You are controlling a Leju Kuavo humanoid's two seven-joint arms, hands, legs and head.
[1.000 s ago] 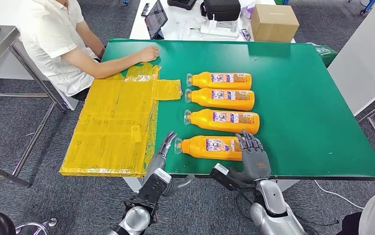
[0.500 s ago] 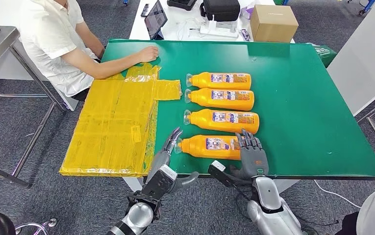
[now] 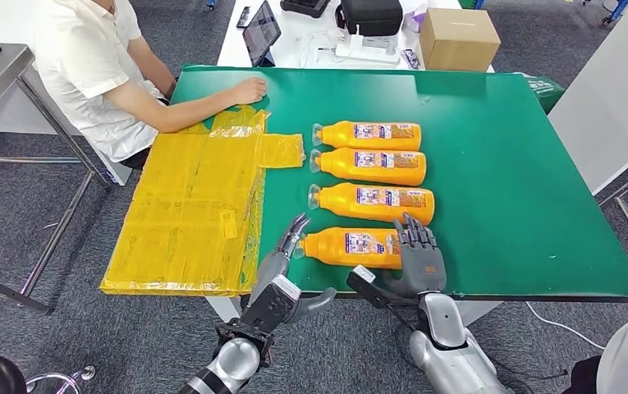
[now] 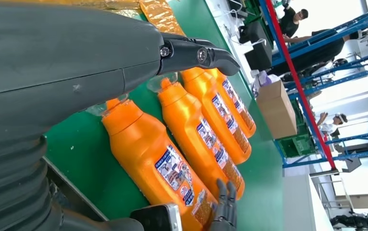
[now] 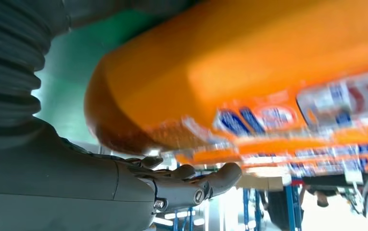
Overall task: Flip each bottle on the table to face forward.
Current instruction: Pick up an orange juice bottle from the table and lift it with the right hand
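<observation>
Several orange bottles lie on their sides in a row on the green table (image 3: 507, 180), caps pointing left and labels up. The nearest bottle (image 3: 351, 246) lies close to the front edge. My left hand (image 3: 281, 258) is open, its fingers (image 3: 296, 228) reaching up beside that bottle's clear cap. My right hand (image 3: 419, 250) has its fingers spread over the bottle's base end. In the left wrist view the nearest bottle (image 4: 158, 163) lies just past my left hand (image 4: 76, 72). In the right wrist view the bottle (image 5: 249, 62) looms, blurred, right against my open right hand (image 5: 124, 187).
Yellow plastic sheets (image 3: 195, 205) cover the table's left part. A seated person rests a hand (image 3: 249, 89) on the far left corner. A cardboard box (image 3: 458, 37) and a tablet (image 3: 261, 33) stand on the white table behind. The front edge runs just under my hands.
My left hand has barely moved, its fingers still beside the nearest bottle's cap. My right hand has crept slightly forward over the base. The bottles lie as before.
</observation>
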